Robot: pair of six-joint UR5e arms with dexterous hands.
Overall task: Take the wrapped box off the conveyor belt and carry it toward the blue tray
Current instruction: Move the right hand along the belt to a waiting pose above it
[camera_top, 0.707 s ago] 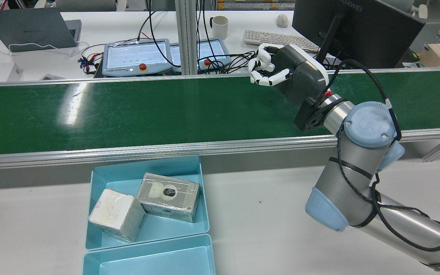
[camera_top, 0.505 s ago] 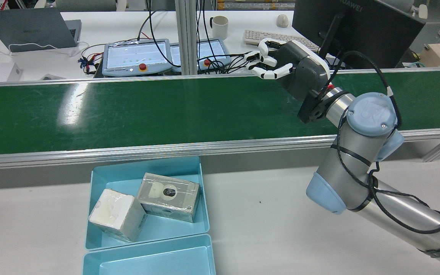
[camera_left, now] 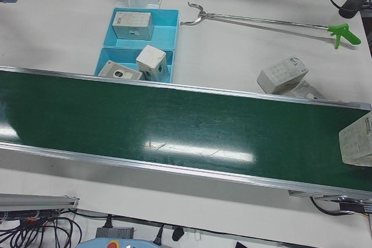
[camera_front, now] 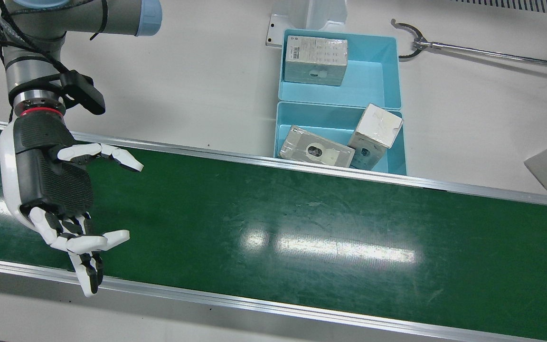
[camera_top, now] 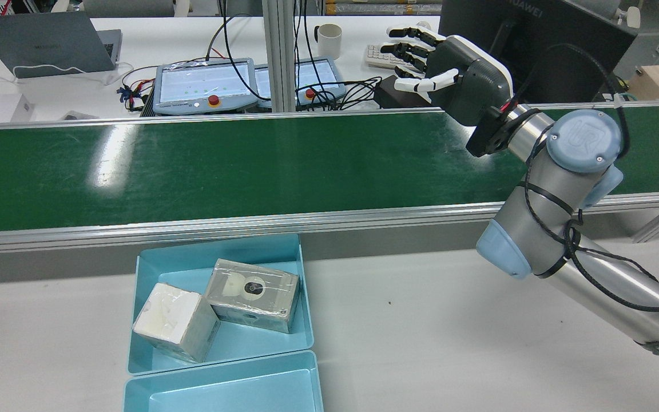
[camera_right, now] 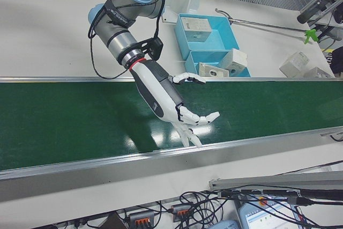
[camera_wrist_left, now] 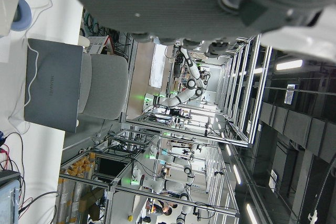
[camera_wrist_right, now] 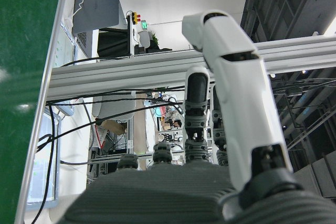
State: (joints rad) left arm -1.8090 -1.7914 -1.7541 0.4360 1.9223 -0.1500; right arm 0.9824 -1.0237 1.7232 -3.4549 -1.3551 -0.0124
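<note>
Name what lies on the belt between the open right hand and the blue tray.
Front view: only bare green belt lies between the right hand and the blue tray.

The wrapped box (camera_left: 356,139) on the conveyor belt (camera_left: 174,126) is cut off by the left-front view's right edge (only its near part shows), and the left hand (camera_wrist_left: 210,3) appears only as a blurred dark underside, its fingers unseen.
</note>
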